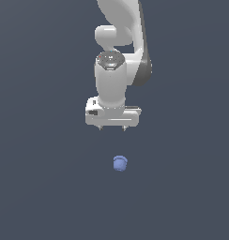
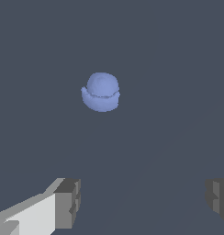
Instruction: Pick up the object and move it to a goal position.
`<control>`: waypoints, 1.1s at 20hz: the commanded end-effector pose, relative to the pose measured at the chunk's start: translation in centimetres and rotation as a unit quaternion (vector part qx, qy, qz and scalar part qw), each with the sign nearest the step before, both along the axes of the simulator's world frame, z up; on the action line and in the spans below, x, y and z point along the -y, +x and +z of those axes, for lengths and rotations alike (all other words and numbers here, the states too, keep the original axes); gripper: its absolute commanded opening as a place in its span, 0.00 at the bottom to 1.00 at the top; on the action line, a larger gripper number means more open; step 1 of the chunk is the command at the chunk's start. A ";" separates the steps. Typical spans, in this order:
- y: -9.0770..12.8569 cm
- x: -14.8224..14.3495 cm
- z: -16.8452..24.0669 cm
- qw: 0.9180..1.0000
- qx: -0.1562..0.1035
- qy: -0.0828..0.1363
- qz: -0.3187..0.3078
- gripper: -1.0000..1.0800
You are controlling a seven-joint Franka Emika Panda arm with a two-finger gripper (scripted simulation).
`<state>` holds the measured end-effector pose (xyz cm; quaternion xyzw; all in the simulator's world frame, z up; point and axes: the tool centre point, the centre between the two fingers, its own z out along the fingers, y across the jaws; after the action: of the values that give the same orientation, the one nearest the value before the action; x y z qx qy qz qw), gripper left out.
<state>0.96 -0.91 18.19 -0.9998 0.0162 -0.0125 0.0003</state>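
the white robot arm (image 1: 117,70) hangs down from the top of the exterior view, its glossy rounded body ending in a broad white pincer (image 1: 112,128) with two short tips pointing downward. the pincer is spread wide and holds nothing: in the wrist view its two grey blocky fingertips (image 2: 68,203) sit far apart with bare surface between them, one tip showing on a white finger and the other only partly visible at the frame's edge.

the small periwinkle-blue rounded lump (image 1: 120,163) lies on the flat dark slate-grey worktop (image 1: 46,187), below the pincer in the exterior view and slightly toward the exterior view's right of the pincer's middle. a clear gap separates it from the tips; nothing touches it. in the wrist view the lump (image 2: 101,92) looks like a domed cap seated in a wider, shallow cup-like rim, and it lies ahead of the fingertips rather than between them. it is much narrower than the opening of the pincer.

the worktop (image 2: 178,69) is a uniform dark grey with no markings visible around the lump.
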 end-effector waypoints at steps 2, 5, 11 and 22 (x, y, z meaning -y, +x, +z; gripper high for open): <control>0.0 -0.1 0.0 1.000 0.000 0.000 0.001 0.96; 0.2 -0.8 0.1 1.000 0.001 -0.003 0.015 0.96; 0.5 -2.3 0.4 0.999 0.003 -0.008 0.043 0.96; 2.1 -2.3 -0.9 1.000 0.001 -0.006 0.021 0.96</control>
<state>2.68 1.39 17.67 -0.9998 -0.0098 -0.0142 -0.0055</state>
